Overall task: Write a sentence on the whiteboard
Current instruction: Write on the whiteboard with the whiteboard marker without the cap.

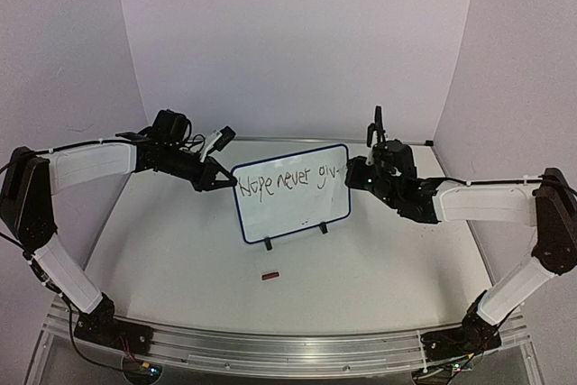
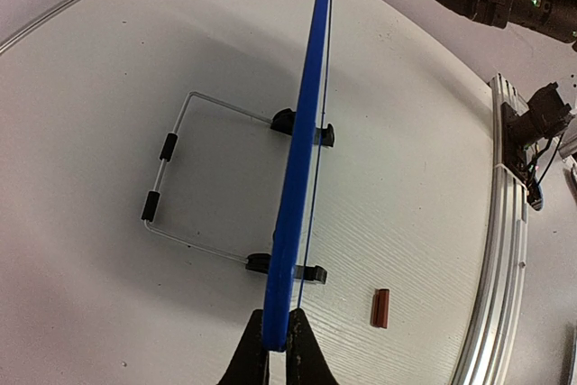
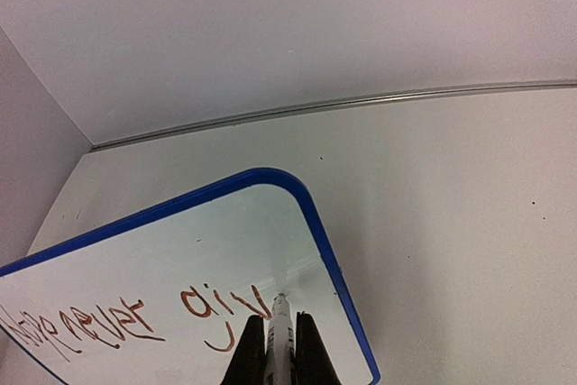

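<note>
The whiteboard [image 1: 293, 194] stands upright mid-table on two black feet, with a blue frame. The sentence [image 1: 288, 181] reads "Hope never giv" in one line of thin dark letters; in the right wrist view [image 3: 135, 317] the strokes look reddish. My left gripper [image 1: 219, 179] is shut on the board's left edge; the left wrist view shows the blue frame [image 2: 302, 169] edge-on between my jaws [image 2: 278, 344]. My right gripper [image 1: 356, 178] is shut on a white marker [image 3: 280, 335], its tip touching the board just after the "v".
A small dark red marker cap [image 1: 269, 274] lies on the table in front of the board, also in the left wrist view [image 2: 381, 307]. The board's wire stand [image 2: 180, 178] extends behind it. An aluminium rail [image 1: 270, 344] runs along the near edge.
</note>
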Available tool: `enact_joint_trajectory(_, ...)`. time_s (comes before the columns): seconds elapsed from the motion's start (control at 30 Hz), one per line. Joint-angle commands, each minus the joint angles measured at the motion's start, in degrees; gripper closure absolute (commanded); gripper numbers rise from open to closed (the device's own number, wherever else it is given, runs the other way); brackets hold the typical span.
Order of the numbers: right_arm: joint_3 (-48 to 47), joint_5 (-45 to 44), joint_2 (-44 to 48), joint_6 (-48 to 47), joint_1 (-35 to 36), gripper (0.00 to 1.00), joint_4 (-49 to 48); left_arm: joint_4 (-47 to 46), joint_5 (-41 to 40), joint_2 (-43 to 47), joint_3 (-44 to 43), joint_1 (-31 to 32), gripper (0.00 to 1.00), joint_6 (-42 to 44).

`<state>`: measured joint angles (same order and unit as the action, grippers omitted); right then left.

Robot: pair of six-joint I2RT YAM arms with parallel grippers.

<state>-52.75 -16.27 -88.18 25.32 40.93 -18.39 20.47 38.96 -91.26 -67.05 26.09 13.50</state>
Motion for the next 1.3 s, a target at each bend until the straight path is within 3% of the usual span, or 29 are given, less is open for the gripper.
enact_joint_trajectory(0.0, -1.48, -2.97, 0.34, -0.58, 0.11, 1.00, -1.12, 1.50, -4.31, -1.21, -0.19, 0.21, 1.00, 3.03)
enact_joint_trajectory(1.27, -0.18, 1.35, 0.46, -0.42, 0.12, 1.00, -2.48, 1.47, -4.41, -1.23, -0.19, 0.19, 1.00, 3.05)
